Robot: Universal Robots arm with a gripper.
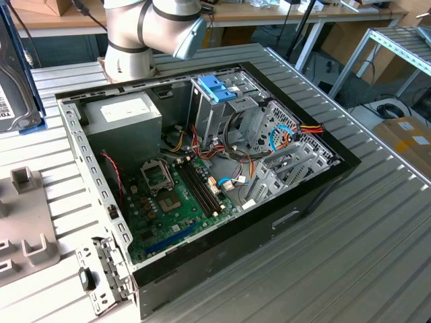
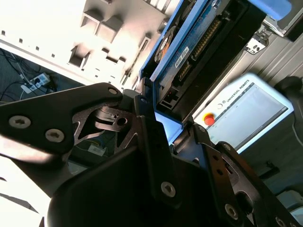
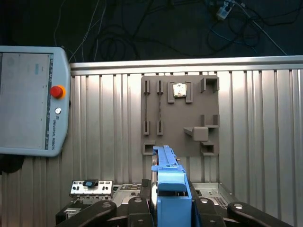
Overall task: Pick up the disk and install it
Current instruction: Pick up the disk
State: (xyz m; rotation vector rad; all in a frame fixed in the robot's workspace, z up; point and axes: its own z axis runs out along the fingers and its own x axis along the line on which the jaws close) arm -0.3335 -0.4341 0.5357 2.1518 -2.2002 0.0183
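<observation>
While clamped edgewise, flat blue-framed disk [image 2: 194, 47]

The computer case [image 1: 222, 256] sits on the counter [image 1: 377, 269], with the fixture plate [image 1: 34, 222] to the exterior view's left. The disk [image 2: 199, 42] sits in the gripper [image 2: 169, 108].

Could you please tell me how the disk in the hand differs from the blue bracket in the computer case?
The disk has a metal drive inside its light-blue frame; the blue bracket holds no drive. The disk is clamped in the hand; the bracket sits on the drive cage inside the computer case. Both have light-blue plastic.
</observation>
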